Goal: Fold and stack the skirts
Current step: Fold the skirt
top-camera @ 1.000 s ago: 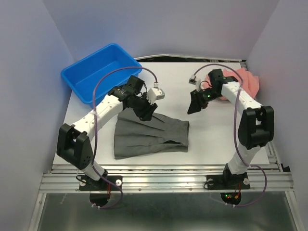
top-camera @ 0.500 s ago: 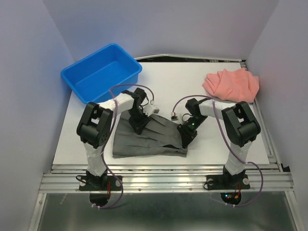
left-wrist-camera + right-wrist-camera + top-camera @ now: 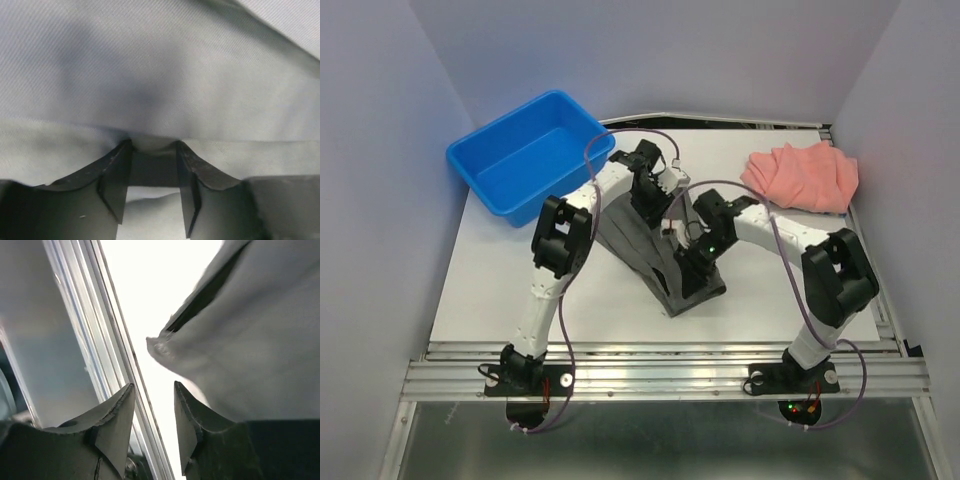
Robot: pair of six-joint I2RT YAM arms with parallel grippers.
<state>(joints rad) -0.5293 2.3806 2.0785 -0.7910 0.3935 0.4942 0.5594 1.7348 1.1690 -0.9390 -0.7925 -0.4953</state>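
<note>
White worktop [image 3: 770,270], lilac walls, and from above the dark grey skirt [image 3: 645,250] sat bunched up at centre with both arms on it. The left wrist view told more: the left fingers [image 3: 117,170] stood half open over a fold of grey cloth. At the right wrist, the right fingers [image 3: 117,415] were part open too, with bright worktop in the gap and cloth draped alongside. Gripping or not, I could not tell. The count: two skirts, the salmon-pink skirt [image 3: 800,175] heaped far right, and one blue tub [image 3: 530,150] far left.
</note>
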